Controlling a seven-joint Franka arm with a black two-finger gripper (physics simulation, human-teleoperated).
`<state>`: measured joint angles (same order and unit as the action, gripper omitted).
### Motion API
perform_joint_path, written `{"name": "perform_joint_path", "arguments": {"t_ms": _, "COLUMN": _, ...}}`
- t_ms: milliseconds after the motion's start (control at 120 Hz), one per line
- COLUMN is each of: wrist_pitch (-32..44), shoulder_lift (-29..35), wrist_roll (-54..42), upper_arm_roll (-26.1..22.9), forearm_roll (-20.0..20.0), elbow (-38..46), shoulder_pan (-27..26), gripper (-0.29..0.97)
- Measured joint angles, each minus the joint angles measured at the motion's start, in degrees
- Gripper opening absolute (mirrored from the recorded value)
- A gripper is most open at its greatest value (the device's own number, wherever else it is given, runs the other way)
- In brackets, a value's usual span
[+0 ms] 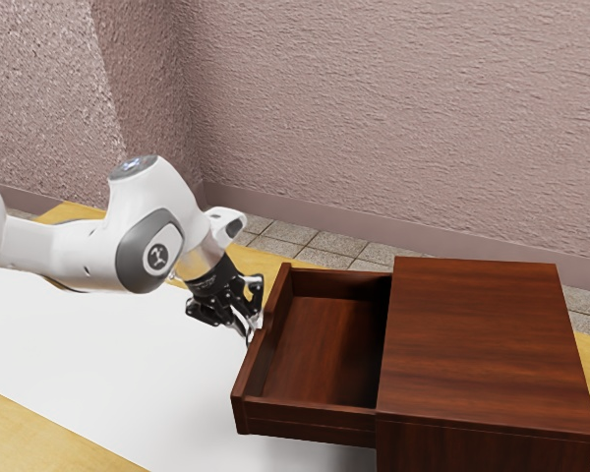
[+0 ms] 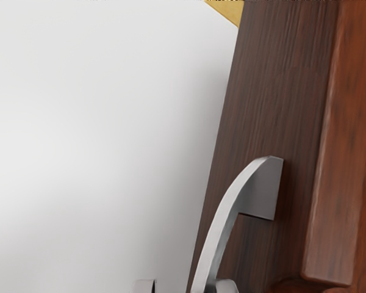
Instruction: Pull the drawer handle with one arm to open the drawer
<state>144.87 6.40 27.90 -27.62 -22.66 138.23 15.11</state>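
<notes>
— Where's the drawer [image 1: 315, 354]?
— Pulled well out of the cabinet [image 1: 482, 344], toward the exterior view's left; its bare wooden floor shows.
— And the gripper [image 1: 240, 318]?
— At the metal handle [image 2: 232, 220]. Whether it's squeezing it, I cannot tell.

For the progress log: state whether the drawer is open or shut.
Open. The drawer stands far out of the cabinet, its empty inside showing, with the gripper at its handle.
</notes>
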Motion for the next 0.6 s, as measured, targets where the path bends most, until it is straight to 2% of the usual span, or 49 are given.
{"name": "perform_joint_path", "arguments": {"t_ms": 200, "wrist_pitch": -0.65, "shoulder_lift": 1.95, "wrist_roll": -0.35, "upper_arm_roll": 0.56, "forearm_roll": -0.08, "elbow": -0.02, "shoulder_pan": 0.00, "gripper": 0.10}}
{"name": "perform_joint_path", "arguments": {"t_ms": 317, "wrist_pitch": -2.42, "shoulder_lift": 6.88, "wrist_roll": -0.46, "upper_arm_roll": 2.26, "forearm_roll": -0.04, "elbow": -0.10, "shoulder_pan": 0.03, "gripper": 0.14}}
{"name": "perform_joint_path", "arguments": {"t_ms": 350, "wrist_pitch": -3.47, "shoulder_lift": 9.10, "wrist_roll": -0.48, "upper_arm_roll": 2.74, "forearm_roll": -0.04, "elbow": -0.38, "shoulder_pan": 0.09, "gripper": 0.18}}
{"name": "perform_joint_path", "arguments": {"t_ms": 417, "wrist_pitch": -7.26, "shoulder_lift": 16.30, "wrist_roll": -0.50, "upper_arm_roll": 4.31, "forearm_roll": 0.02, "elbow": -1.86, "shoulder_pan": 0.09, "gripper": 0.32}}
{"name": "perform_joint_path", "arguments": {"t_ms": 458, "wrist_pitch": -11.59, "shoulder_lift": 19.48, "wrist_roll": -0.52, "upper_arm_roll": 6.43, "forearm_roll": 1.44, "elbow": -5.42, "shoulder_pan": 0.08, "gripper": 0.38}}
{"name": "perform_joint_path", "arguments": {"t_ms": 600, "wrist_pitch": -28.30, "shoulder_lift": 22.13, "wrist_roll": -0.58, "upper_arm_roll": 12.04, "forearm_roll": 7.42, "elbow": -18.50, "shoulder_pan": 0.10, "gripper": 0.53}}
